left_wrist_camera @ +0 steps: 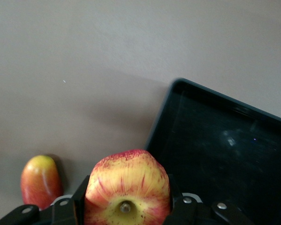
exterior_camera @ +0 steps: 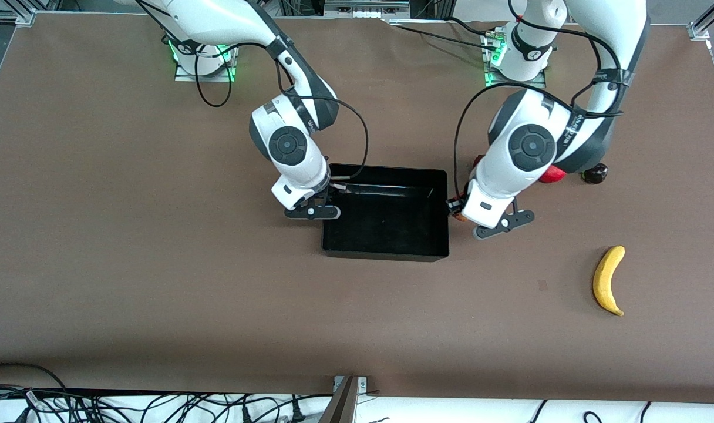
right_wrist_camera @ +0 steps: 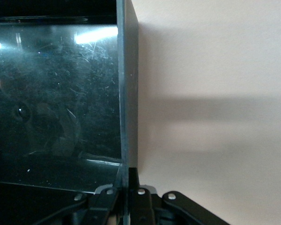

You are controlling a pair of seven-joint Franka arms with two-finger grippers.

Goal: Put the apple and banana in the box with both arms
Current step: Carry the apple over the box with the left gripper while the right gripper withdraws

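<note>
Jaws of the left gripper (left_wrist_camera: 126, 212) are pinching the apple (left_wrist_camera: 128, 186), one finger on each side of the fruit, stem end facing the wrist camera; the gripper is hanging over the counter (exterior_camera: 157, 264) just beside the box (exterior_camera: 386, 249), at the box wall toward the left arm's end. Jaws of the right gripper (right_wrist_camera: 128, 197) are pressing together on the box wall toward the right arm's end, one finger inside the rim and one outside. Box interior is showing nothing but glossy black reflections. Banana (exterior_camera: 608, 279) is lying on the counter well apart from the box, toward the left arm's end and nearer the front camera than the box. Elongated red-yellow fruit (left_wrist_camera: 40, 181) is sitting on the counter near the box, beside the held apple in the left wrist view. Dark round fruit (exterior_camera: 595, 173) is resting farther toward the left arm's end than the box, partly hidden by the left arm.
</note>
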